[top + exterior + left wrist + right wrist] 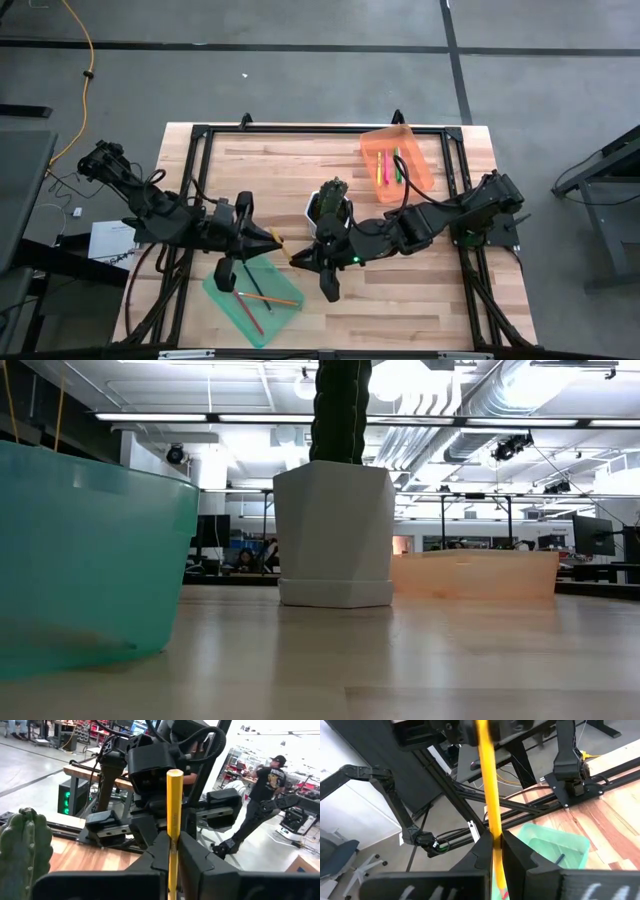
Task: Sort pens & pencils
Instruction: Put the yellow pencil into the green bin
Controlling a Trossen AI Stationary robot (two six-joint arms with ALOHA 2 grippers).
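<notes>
Between the two arms, above the tabletop (420, 290) near the green bin (253, 298), a yellow-orange pencil (173, 825) is clamped at once by the left gripper (170, 852) and the right gripper (496, 845), both sets of fingers clenched on it.

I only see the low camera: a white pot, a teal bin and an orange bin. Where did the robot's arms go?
Observer: They meet over the middle of the table. The left gripper has its jaws shut on a yellow pencil.
Operator: What's the other arm doing?
Observer: The right gripper has its jaws shut on that same pencil, so both hold it.
Operator: Is anything in the teal bin?
Observer: Yes, a few pencils lie in the teal tray.
</notes>
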